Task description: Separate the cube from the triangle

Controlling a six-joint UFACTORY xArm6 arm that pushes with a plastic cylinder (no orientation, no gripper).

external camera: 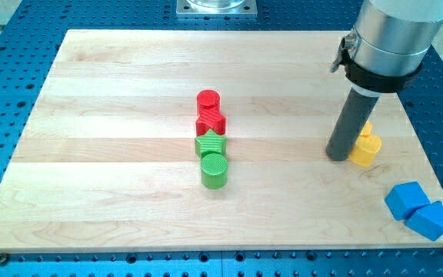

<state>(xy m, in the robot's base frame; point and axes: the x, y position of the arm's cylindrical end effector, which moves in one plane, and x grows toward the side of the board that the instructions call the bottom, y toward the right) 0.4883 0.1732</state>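
Note:
A blue cube (405,199) and a blue triangle (428,221) sit touching each other at the board's bottom right corner, the triangle to the lower right of the cube. My tip (337,157) rests on the board well to the upper left of the cube, apart from both blue blocks. The tip stands right beside the left side of a yellow block (365,150).
A second yellow block (368,128) is partly hidden behind the rod. In the board's middle a column runs from top to bottom: red cylinder (208,100), red star (211,122), green star (209,144), green cylinder (214,170). The wooden board (91,154) lies on a blue perforated table.

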